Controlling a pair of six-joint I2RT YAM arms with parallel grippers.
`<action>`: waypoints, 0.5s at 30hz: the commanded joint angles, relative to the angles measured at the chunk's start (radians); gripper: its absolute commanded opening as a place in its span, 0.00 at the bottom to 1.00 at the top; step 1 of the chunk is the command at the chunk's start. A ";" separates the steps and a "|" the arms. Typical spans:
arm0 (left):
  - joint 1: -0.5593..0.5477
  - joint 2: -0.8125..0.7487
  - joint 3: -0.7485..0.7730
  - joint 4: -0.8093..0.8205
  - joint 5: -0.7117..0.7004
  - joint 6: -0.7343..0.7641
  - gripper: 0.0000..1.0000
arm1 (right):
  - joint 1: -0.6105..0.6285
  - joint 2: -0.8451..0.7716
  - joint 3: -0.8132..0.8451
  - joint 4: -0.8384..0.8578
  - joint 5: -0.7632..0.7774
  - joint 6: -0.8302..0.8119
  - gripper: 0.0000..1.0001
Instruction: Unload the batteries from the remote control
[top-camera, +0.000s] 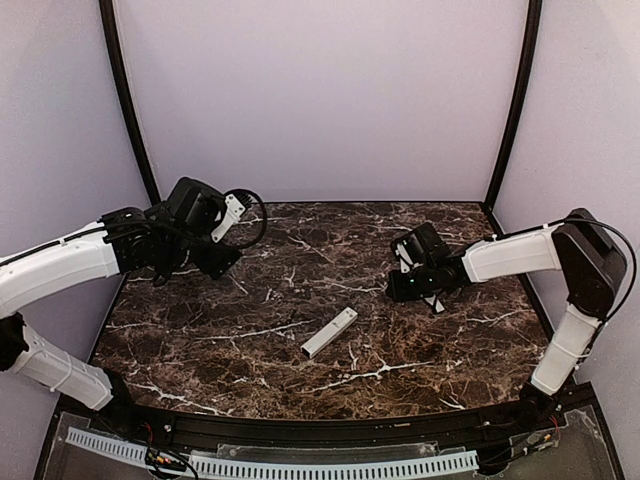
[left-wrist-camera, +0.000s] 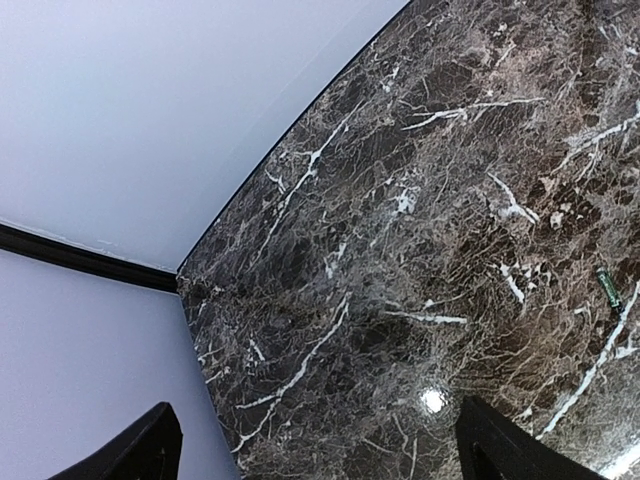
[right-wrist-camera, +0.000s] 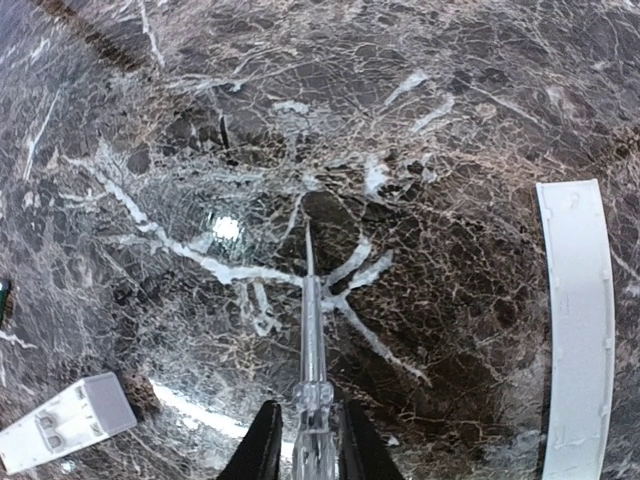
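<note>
- A dark brown marble tabletop (top-camera: 250, 350) with white veins fills the scene. Plain pale lilac walls (top-camera: 320, 90) close it in, and black poles (top-camera: 125, 100) rise at the back corners.
- The remote control (top-camera: 329, 332), a slim white bar, lies flat and slanted near the middle of the tabletop. It is between the two arms, and neither touches it.
- The left pincer (left-wrist-camera: 330, 450) hangs over the back-left area with its fingers spread wide and nothing between them. Its own camera cuts off all but the dark tips.
- The right pincer (right-wrist-camera: 312, 445) is narrow, opening around a thin clear-handled tool (right-wrist-camera: 310, 340) whose metal tip points at the marble.
- In the right wrist view only one end of the remote control shows, at the lower left. A pale strip (right-wrist-camera: 578, 330) lies flat at the right, well apart from it.
- A small green object (left-wrist-camera: 608, 285) lies on the marble, too small to identify.
</note>
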 joint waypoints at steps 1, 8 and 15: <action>0.016 -0.018 -0.051 0.076 0.050 -0.024 0.96 | -0.009 0.026 0.009 -0.009 0.025 -0.002 0.23; 0.046 -0.003 -0.103 0.140 0.139 -0.063 0.96 | -0.008 0.026 0.000 -0.036 0.028 0.004 0.25; 0.106 -0.004 -0.135 0.170 0.230 -0.113 0.95 | -0.008 -0.018 0.042 -0.067 0.019 -0.018 0.28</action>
